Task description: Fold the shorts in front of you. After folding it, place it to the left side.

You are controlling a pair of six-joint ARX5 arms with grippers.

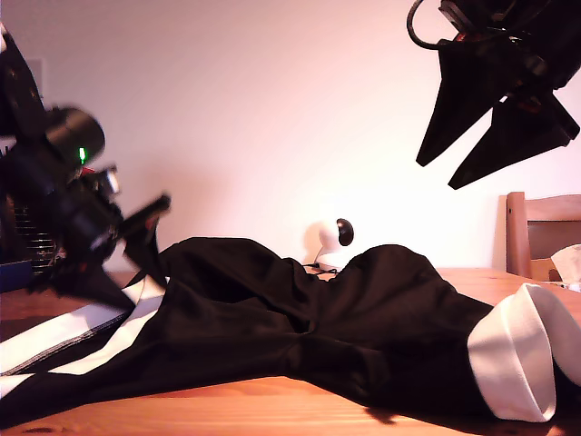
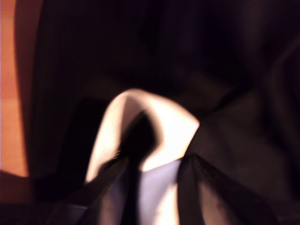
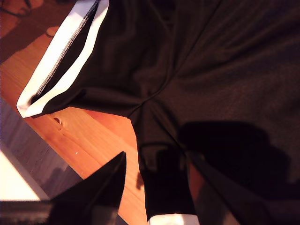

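Note:
The black shorts (image 1: 318,318) lie spread and rumpled across the wooden table (image 1: 272,404), with white bands at both exterior-view sides. At the exterior view's left, my first gripper (image 1: 150,241) is down at the white side band; its blurred wrist view shows the fingers pinching a raised hump of white band (image 2: 159,117). My second gripper (image 1: 438,174) hangs open high at the exterior view's upper right, holding nothing. Its wrist view looks down past the spread fingertips (image 3: 117,164) onto the shorts (image 3: 211,70) and their white stripe (image 3: 61,51).
A small white round camera (image 1: 331,241) stands on the table behind the shorts. A wooden chair (image 1: 540,236) sits at the exterior view's right edge with something pale (image 1: 567,259) beside it. The table's near edge (image 3: 70,154) runs close to the shorts.

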